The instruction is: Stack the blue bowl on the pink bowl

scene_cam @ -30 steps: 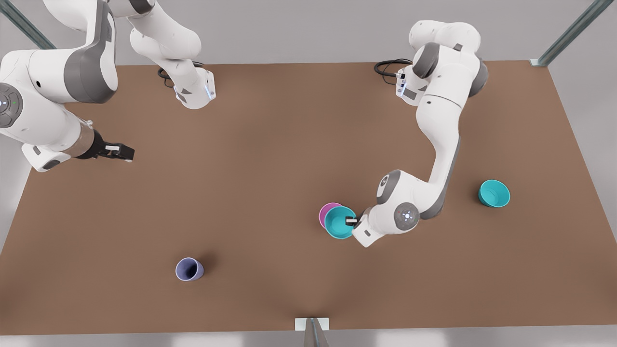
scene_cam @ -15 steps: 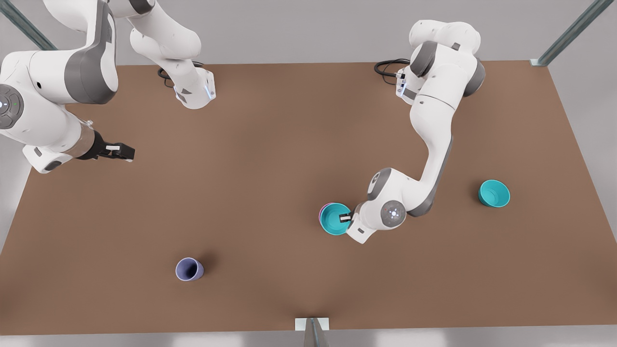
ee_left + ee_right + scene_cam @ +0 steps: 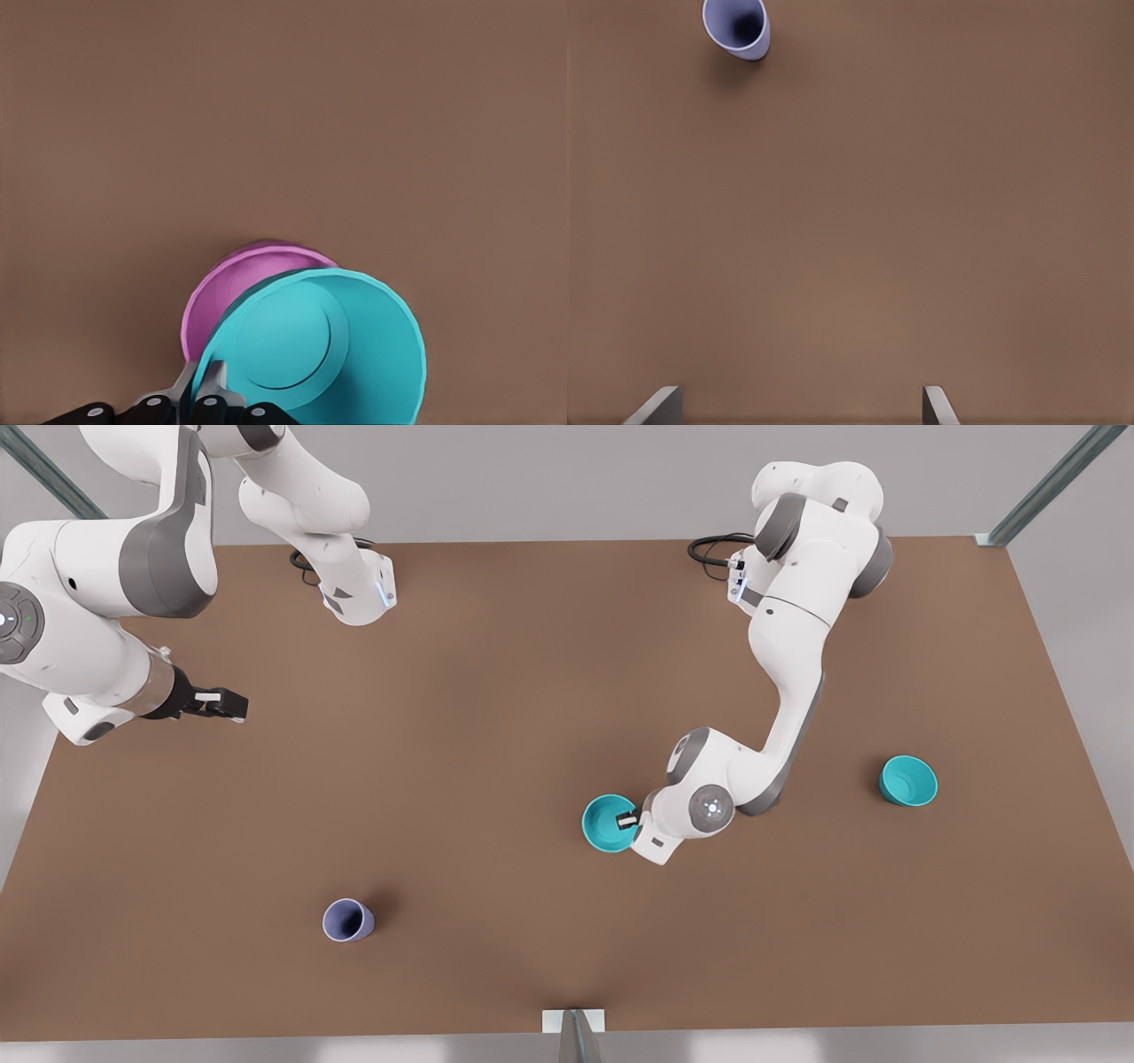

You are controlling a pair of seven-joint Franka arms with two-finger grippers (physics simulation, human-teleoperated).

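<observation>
The left gripper [image 3: 631,820] has carried the blue bowl [image 3: 607,824] further toward the front view's left since a second ago — it now hides the pink bowl [image 3: 232,292] there. Plain turquoise, its rim pinched between the fingers [image 3: 205,390], it hangs over the pink bowl near the table [image 3: 496,717] middle. The right gripper [image 3: 229,706] waits — fingers spread.

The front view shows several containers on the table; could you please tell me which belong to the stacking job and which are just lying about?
Part of the job:
- blue bowl, rim gripped by the left gripper
- pink bowl, directly beneath it

Lying about:
- second turquoise bowl, toward the front view's right
- lavender cup
</observation>
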